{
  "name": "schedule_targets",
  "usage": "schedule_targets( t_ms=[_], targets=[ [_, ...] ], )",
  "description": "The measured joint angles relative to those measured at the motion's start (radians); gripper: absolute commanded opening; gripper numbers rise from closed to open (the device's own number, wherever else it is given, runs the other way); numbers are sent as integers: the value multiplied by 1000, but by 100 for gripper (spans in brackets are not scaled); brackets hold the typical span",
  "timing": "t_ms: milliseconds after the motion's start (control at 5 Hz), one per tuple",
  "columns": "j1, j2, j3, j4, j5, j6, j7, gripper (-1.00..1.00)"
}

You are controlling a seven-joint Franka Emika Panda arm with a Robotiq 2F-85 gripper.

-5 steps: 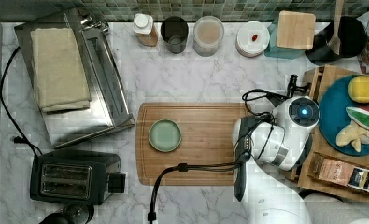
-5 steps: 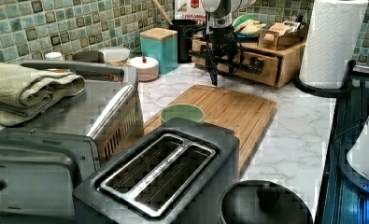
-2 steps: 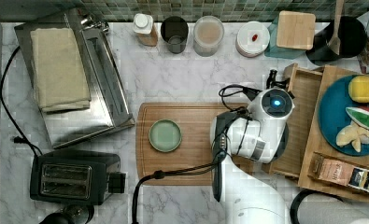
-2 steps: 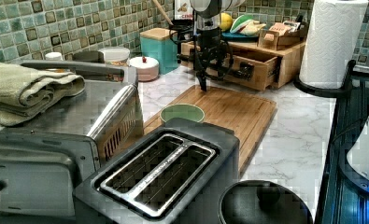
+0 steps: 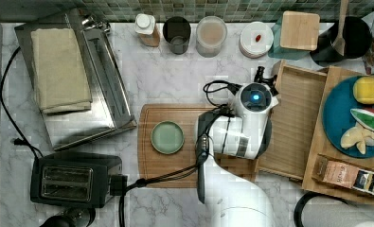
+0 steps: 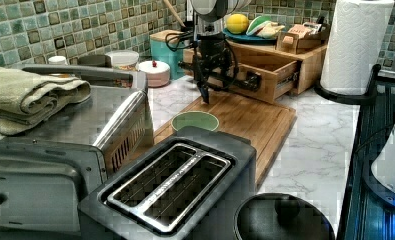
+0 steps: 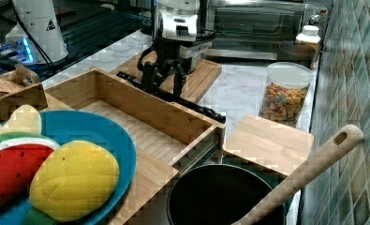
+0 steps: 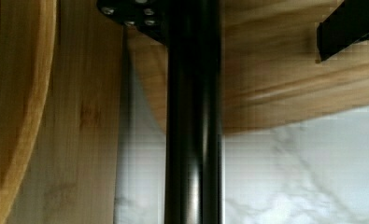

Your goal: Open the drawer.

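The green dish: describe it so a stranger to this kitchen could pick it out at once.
Find the grooved wooden cutting board in the middle of the marble counter, between the black toaster and the pulled-out drawer. The green dish sits on it, toward the top view's left. It is the one round, shallow, pale green thing there, empty and apart from the jars along the tiled wall.

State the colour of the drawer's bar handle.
Black; the handle on the light-wood drawer shows best in the right view.
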Motion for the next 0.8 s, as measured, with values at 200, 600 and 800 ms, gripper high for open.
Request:
schedule_targets(
  t_ms=[200,600,800],
  targets=[
    [29,-11,21,-12,0,17,74,100],
    [49,-27,45,-37,2,68,147,100],
    [43,-35,51,-51,3,85,147,100]
  ],
)
